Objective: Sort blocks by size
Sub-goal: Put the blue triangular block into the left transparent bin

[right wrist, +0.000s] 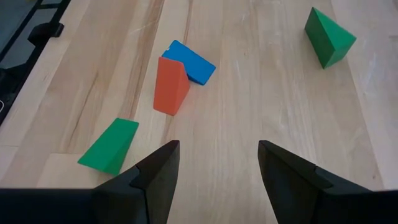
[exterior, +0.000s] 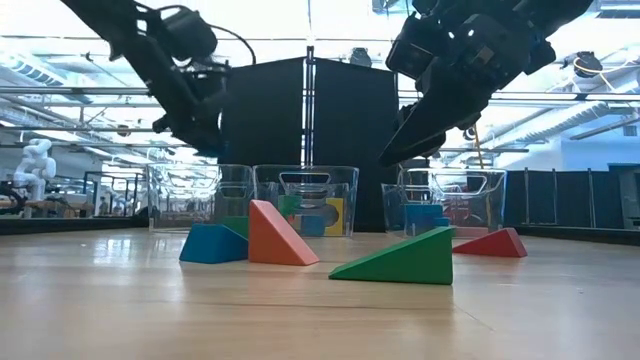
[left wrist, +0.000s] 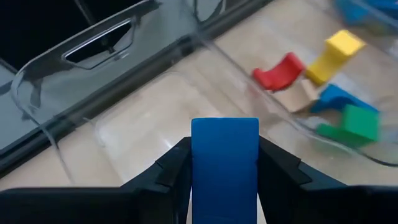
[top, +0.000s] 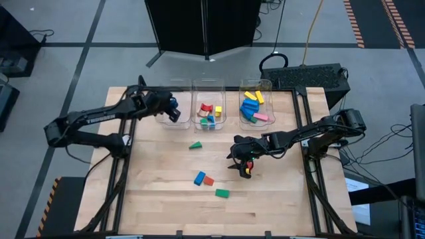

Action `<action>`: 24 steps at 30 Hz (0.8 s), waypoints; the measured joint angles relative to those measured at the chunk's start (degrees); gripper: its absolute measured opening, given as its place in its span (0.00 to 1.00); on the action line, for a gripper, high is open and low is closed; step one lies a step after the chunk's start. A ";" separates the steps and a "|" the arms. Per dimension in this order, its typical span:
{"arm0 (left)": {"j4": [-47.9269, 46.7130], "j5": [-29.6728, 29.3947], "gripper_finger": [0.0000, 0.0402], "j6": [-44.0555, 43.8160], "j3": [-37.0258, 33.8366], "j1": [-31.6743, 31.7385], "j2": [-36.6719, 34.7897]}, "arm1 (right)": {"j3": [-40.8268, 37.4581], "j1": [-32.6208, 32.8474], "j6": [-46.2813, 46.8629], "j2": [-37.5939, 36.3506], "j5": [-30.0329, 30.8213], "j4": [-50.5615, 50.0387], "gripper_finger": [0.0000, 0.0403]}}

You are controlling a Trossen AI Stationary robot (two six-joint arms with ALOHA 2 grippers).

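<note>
Left arm (top: 89,119): white lettering ran along the dark link in the high view; it seemed to spell "TROSSEN", though the letters were too small to be sure.
Blocks, bins, table: no text, number or label could be read on them.
Room behind: no legible signs.

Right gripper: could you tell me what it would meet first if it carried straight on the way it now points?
Probably the bare table top. The right gripper, open and empty, aims between the orange wedge touching the blue block and the far green wedge; depth is uncertain.
</note>
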 joint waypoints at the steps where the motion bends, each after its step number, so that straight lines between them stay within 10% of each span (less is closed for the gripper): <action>1: 0.56 0.36 0.34 0.20 0.00 0.84 0.99 | 0.00 0.01 -0.13 0.00 0.00 0.00 0.51; 24: 13.71 8.27 0.35 3.89 0.02 11.18 23.11 | 0.00 0.01 -0.28 0.00 0.07 -0.02 0.51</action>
